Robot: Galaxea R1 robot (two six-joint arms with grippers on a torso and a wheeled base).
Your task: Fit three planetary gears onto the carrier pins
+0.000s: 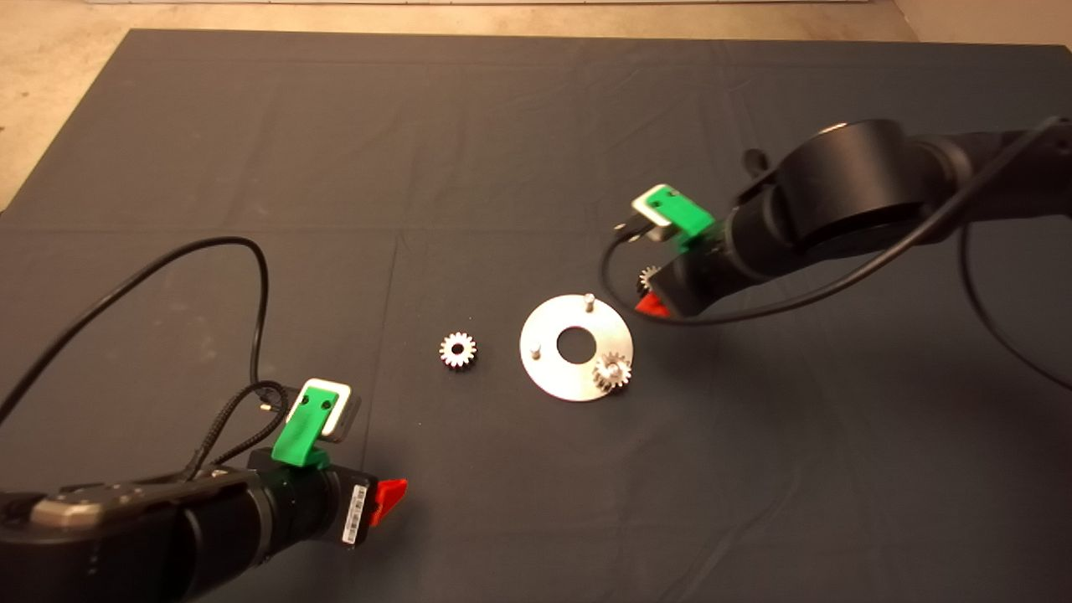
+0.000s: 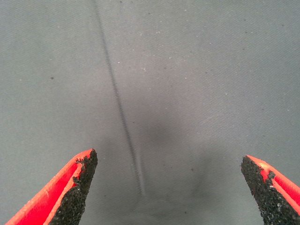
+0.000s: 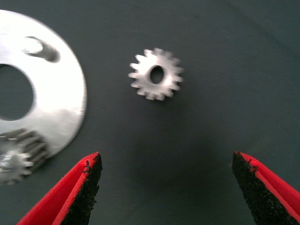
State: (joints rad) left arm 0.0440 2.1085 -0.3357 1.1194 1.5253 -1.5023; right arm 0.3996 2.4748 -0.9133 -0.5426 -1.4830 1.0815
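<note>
Planetary gears: 1 [image 1: 612, 371] was already seated on the carrier disc [image 1: 553, 368]. The right gripper [image 3: 164, 187], jaws apart, was hovered over gear 2 [image 3: 156, 74] beside it; a centred grab looked needed. The left gripper [image 2: 168, 187] was parked, jaws apart.

Right gripper [image 3: 166, 187]: fingers spread wide above a loose gear [image 3: 156, 74], bare mat [image 3: 225, 56] around it.
Nearest obstacle: carrier disc [image 3: 61, 98], just beside.
Mounted gear [image 1: 612, 372]: occupies one pin.
Other loose gear [image 1: 457, 349]: open mat all round.
</note>
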